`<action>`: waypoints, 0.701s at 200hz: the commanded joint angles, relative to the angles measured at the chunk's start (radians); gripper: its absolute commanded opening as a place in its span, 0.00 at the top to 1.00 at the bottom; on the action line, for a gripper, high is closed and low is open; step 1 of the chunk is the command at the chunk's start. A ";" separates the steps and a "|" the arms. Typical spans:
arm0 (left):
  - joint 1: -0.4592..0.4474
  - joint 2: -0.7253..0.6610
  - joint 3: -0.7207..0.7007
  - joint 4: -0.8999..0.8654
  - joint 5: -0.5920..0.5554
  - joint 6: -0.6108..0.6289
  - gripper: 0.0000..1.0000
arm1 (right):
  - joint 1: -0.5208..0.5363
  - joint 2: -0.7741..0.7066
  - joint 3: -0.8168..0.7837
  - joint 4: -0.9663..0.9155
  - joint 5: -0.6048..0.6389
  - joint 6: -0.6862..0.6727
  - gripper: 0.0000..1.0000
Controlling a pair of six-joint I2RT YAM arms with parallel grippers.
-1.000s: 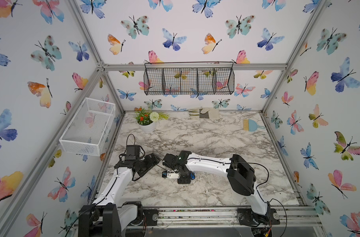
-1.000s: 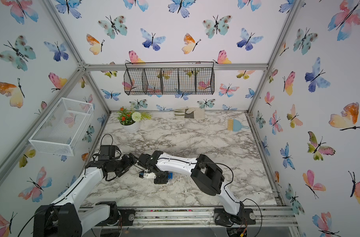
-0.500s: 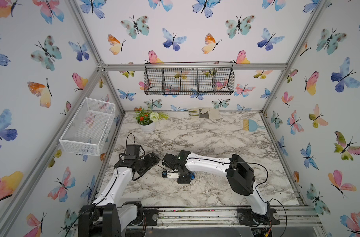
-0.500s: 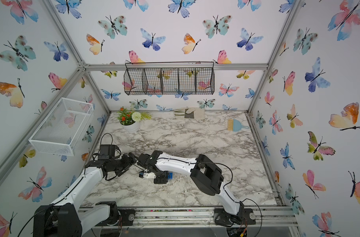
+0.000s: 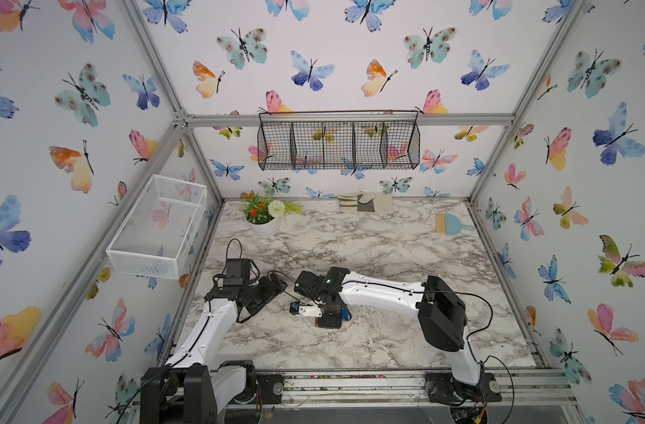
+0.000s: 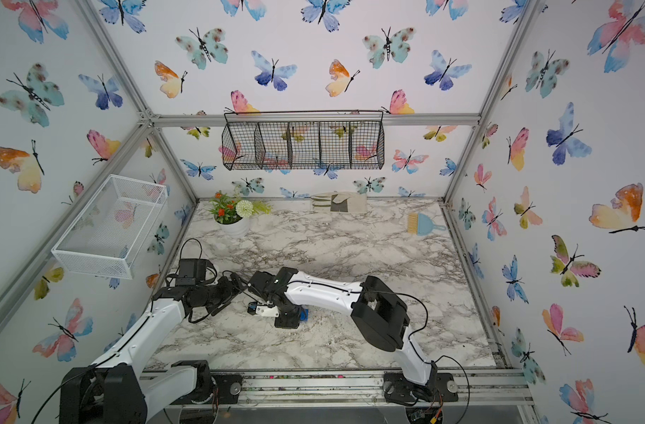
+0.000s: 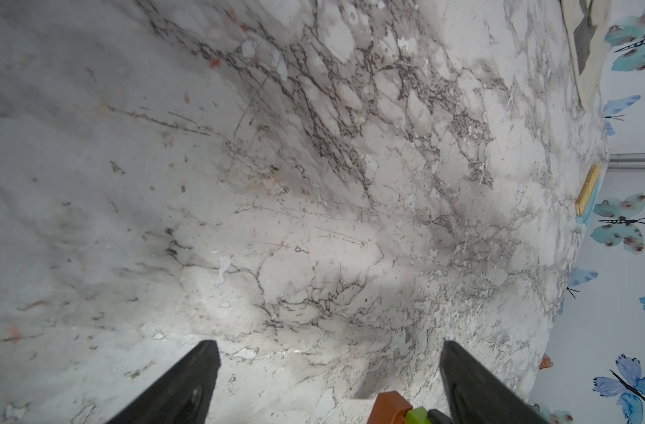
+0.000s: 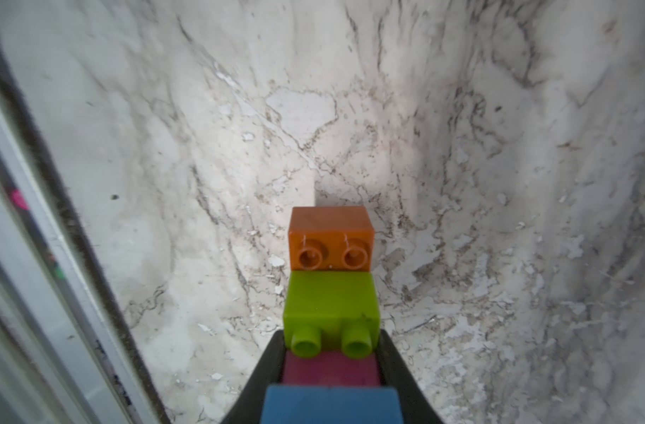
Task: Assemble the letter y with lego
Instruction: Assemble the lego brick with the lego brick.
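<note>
My right gripper (image 8: 330, 336) is shut on a lego stack, its jaws pressing the sides of the pink brick (image 8: 330, 369). A lime green brick (image 8: 330, 301) and an orange brick (image 8: 330, 238) stick out past the fingertips toward the marble. A blue brick (image 8: 330, 403) sits behind the pink one. In both top views this gripper (image 5: 328, 321) points down at mid-table, and a bit of blue (image 5: 346, 314) shows beside it. My left gripper (image 7: 328, 345) is open over bare marble, just left of the stack. The orange end (image 7: 390, 405) shows near one of its fingers (image 7: 475, 385).
A flower pot (image 5: 264, 216), a folded cloth (image 5: 365, 202) and a small blue brush (image 5: 451, 224) lie along the back of the table. A white mesh basket (image 5: 159, 227) hangs on the left wall and a black wire basket (image 5: 339, 145) on the back wall. The metal front rail (image 8: 19, 257) runs close by.
</note>
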 commanded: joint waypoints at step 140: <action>-0.017 0.010 0.012 0.049 0.029 0.034 0.02 | -0.350 -0.197 -0.541 0.619 -0.878 0.066 0.67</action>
